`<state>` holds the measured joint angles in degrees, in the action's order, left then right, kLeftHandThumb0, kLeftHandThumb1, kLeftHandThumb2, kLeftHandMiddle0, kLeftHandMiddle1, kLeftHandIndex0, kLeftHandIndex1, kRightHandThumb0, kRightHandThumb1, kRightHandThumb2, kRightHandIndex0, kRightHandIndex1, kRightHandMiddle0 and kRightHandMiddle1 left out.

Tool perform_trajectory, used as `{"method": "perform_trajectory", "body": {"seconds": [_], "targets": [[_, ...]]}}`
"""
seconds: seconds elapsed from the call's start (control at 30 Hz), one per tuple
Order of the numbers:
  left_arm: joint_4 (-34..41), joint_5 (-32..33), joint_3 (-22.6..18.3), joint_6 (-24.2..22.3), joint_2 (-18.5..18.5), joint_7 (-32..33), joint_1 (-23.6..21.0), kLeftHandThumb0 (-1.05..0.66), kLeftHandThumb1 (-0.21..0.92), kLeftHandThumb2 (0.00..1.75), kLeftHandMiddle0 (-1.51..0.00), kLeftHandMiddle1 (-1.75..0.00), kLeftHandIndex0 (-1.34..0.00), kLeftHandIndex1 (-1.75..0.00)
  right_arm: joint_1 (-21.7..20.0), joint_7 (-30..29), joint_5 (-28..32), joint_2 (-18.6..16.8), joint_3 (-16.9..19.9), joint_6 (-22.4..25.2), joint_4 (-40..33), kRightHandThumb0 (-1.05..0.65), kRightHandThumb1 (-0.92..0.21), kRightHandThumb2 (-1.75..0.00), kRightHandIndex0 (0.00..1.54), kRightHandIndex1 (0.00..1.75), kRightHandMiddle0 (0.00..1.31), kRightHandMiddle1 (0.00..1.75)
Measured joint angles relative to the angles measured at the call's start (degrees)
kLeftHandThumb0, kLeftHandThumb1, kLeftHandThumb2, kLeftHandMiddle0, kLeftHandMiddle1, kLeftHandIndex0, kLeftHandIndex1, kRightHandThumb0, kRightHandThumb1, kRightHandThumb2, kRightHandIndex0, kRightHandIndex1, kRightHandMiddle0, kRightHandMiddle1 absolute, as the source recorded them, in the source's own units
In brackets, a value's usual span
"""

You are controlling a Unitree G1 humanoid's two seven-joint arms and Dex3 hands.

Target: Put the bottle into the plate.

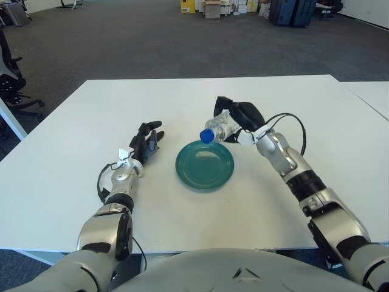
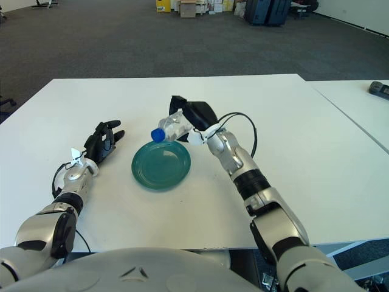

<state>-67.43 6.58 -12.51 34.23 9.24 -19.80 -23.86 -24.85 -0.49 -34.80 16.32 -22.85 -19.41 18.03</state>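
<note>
A clear plastic bottle (image 1: 217,127) with a blue cap (image 1: 206,135) is held tilted, cap pointing down-left, just above the far right rim of the green plate (image 1: 204,165). My right hand (image 1: 239,117) is shut on the bottle's body; its dark fingers hide the bottle's base. The plate lies flat on the white table (image 1: 182,109) in the middle. My left hand (image 1: 144,141) shows to the left of the plate, fingers spread and holding nothing.
A second white table (image 2: 364,103) stands to the right with a dark object (image 2: 380,89) on it. Office chairs (image 1: 9,73) are at the far left. Boxes and dark cases (image 1: 292,11) line the far end of the carpeted room.
</note>
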Motion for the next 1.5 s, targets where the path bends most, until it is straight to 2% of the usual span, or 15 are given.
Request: {"method": "perform_trajectory", "body": {"seconds": [0.37,0.6,0.9,1.17,1.5], "targets": [[0.0,1.7,-0.6,-0.9,-1.2,-0.3,-0.5,-0.84,0.92,0.75,-0.42,-0.26,-0.07,-1.0,2.4,8.6,-0.9,0.1,-3.7,1.4,-3.1,0.0,-0.05,-1.62,0.81,1.73,0.58,1.75],[0.1,2.6,-1.3,-1.4,-1.5,-0.9,-0.6,-0.84,0.92,0.78,-0.44,-0.27,-0.07,-1.01,4.0,11.7,-2.1,0.2,-4.5,3.3,-3.5,0.0,-0.09,-1.58,0.78,1.73,0.55,1.75],[0.1,4.2,-2.4,-2.1,-1.7,-2.1,-0.7,-0.84,0.92,0.81,-0.47,-0.28,-0.08,-1.03,5.9,12.0,-2.8,-0.1,-5.7,3.7,-3.4,0.0,-0.08,-1.59,0.79,1.75,0.55,1.75],[0.2,4.5,-2.9,-2.2,-1.9,-3.1,-0.7,-0.84,0.92,0.82,-0.47,-0.29,-0.07,-1.03,5.9,11.2,-3.2,-0.7,-6.3,3.6,-2.2,0.0,-0.05,-1.63,0.81,1.75,0.57,1.75],[0.4,4.9,-3.3,-2.4,-2.3,-3.5,-0.7,-0.85,0.92,0.83,-0.47,-0.3,-0.07,-1.04,5.2,9.5,-4.9,-2.2,-7.9,2.8,2.0,0.0,-0.11,-1.57,0.77,1.75,0.53,1.75]]}}
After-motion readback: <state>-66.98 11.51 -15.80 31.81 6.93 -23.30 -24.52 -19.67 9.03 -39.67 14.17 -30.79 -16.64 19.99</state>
